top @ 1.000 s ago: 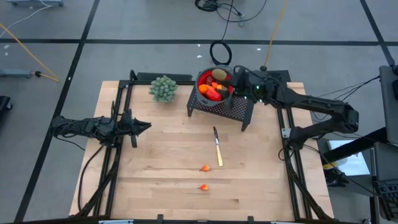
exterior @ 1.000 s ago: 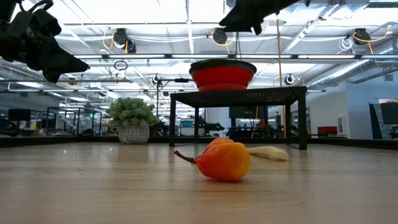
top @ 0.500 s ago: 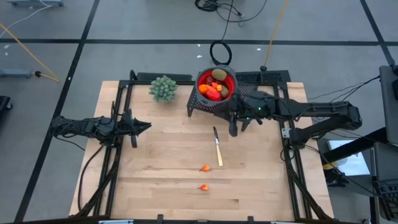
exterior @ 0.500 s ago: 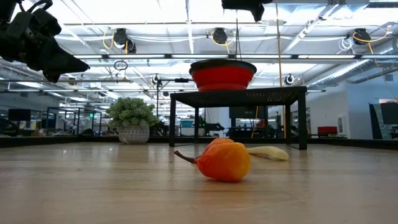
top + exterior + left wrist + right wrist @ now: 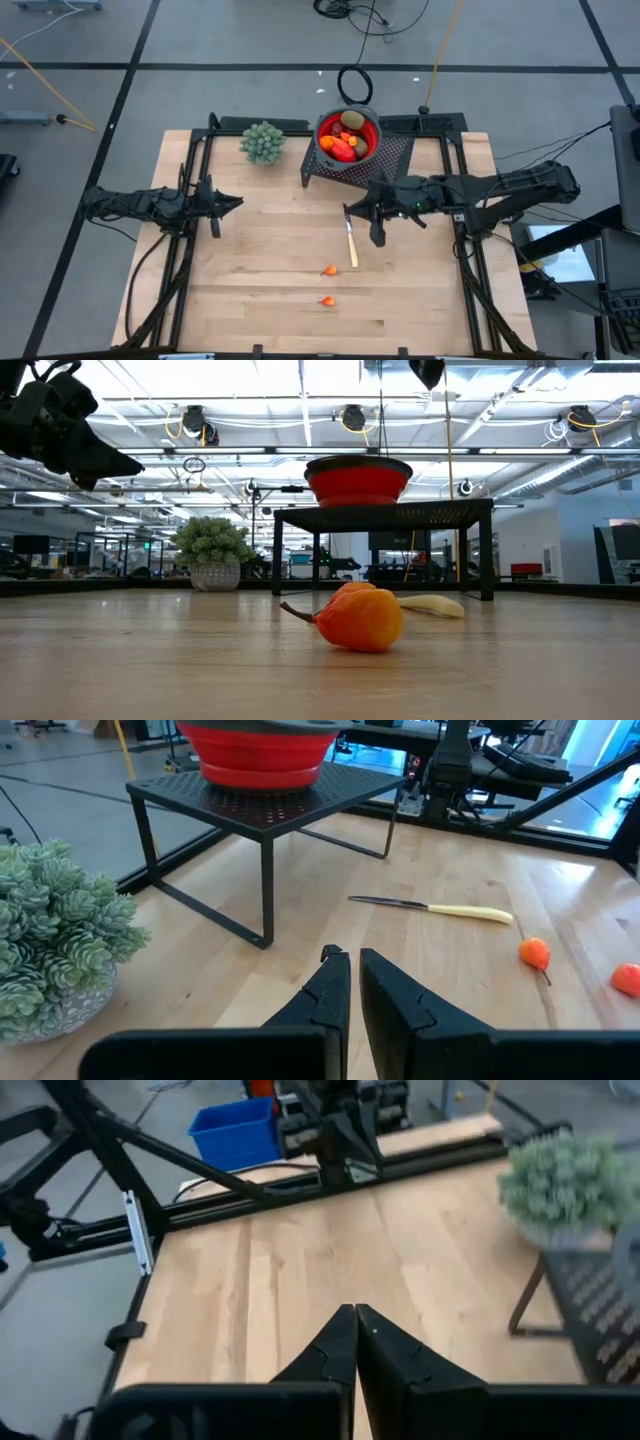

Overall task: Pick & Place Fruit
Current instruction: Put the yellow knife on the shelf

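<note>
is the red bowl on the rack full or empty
Partly full. The high view shows the red bowl on the black rack holding several fruit pieces; two small orange fruits lie on the table.

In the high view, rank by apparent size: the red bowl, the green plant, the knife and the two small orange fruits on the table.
1. Red bowl
2. Green plant, clearly smaller
3. Knife, long but very thin
4. The two orange fruits, which look alike, so no order between them
</note>
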{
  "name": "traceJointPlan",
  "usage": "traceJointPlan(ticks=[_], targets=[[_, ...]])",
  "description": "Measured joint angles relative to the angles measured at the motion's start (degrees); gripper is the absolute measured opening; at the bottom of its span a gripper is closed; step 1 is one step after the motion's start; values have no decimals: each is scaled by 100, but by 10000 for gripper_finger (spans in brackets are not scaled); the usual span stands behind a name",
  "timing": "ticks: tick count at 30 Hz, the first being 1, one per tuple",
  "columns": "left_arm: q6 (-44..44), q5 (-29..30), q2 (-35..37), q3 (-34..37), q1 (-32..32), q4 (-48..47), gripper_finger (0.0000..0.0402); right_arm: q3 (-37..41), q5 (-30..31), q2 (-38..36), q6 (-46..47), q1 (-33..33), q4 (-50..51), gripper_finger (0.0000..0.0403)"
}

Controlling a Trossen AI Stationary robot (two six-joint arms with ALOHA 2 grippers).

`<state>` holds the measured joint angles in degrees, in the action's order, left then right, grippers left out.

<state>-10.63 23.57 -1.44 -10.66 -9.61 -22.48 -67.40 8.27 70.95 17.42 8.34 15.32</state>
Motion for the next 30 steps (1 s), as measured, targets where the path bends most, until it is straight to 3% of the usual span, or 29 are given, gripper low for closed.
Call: traceJointPlan(ticks=[14, 25, 30], targets=[[195, -2, 1, 0, -2, 0, 26, -2, 966, 632, 2802, 889, 505, 1], [265, -4, 1, 0, 0, -2, 26, -11, 936, 1324, 4349, 1130, 754, 0], [316, -4, 0, 0, -1, -2, 26, -383, 648, 1707, 4812, 1130, 1386, 0]])
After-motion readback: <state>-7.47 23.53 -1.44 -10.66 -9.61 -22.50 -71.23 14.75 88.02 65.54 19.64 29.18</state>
